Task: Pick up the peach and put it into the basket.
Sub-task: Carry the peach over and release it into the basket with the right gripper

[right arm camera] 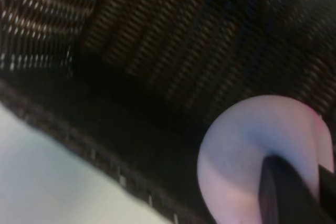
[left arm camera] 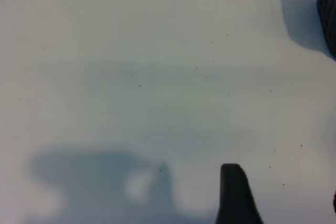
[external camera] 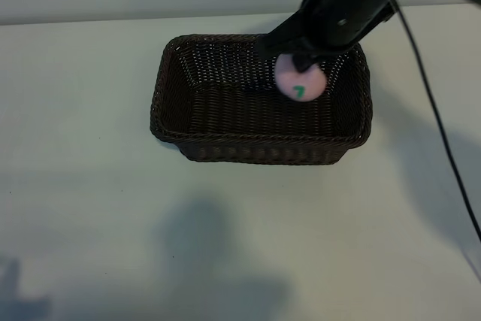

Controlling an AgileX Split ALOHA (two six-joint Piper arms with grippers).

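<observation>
Two arms are under my control, and only one is at work. From the exterior view, my right gripper (external camera: pixel 301 62) reaches in from the upper right edge and hangs over the far right part of the basket (external camera: pixel 225 148), clenched on the peach (external camera: pixel 301 80). I see the peach held in the air just inside the basket's braided rim, near the far right corner, with its small green number 7 turned toward the camera. It sits below the dark fingers and above the woven floor; I cannot tell whether it touches the basket's inner wall. The basket itself stands upright on the pale table (external camera: pixel 90 223), its long sides running across the view. A black cable (external camera: pixel 436 125) trails from the right arm down the right side of the table.

Through the right wrist view, I see the peach (right arm camera: pixel 247 145) pinched against a dark finger (right arm camera: pixel 286 192), with the basket's woven wall (right arm camera: pixel 157 40) filling the background and a strip of table (right arm camera: pixel 42 177) beyond the rim.

My left gripper sits idle with its jaws apart, away from the basket. In the left wrist view only one dark fingertip (left arm camera: pixel 236 195) shows over bare table (left arm camera: pixel 131 77), with a corner of the basket (left arm camera: pixel 328 9) at the edge.
</observation>
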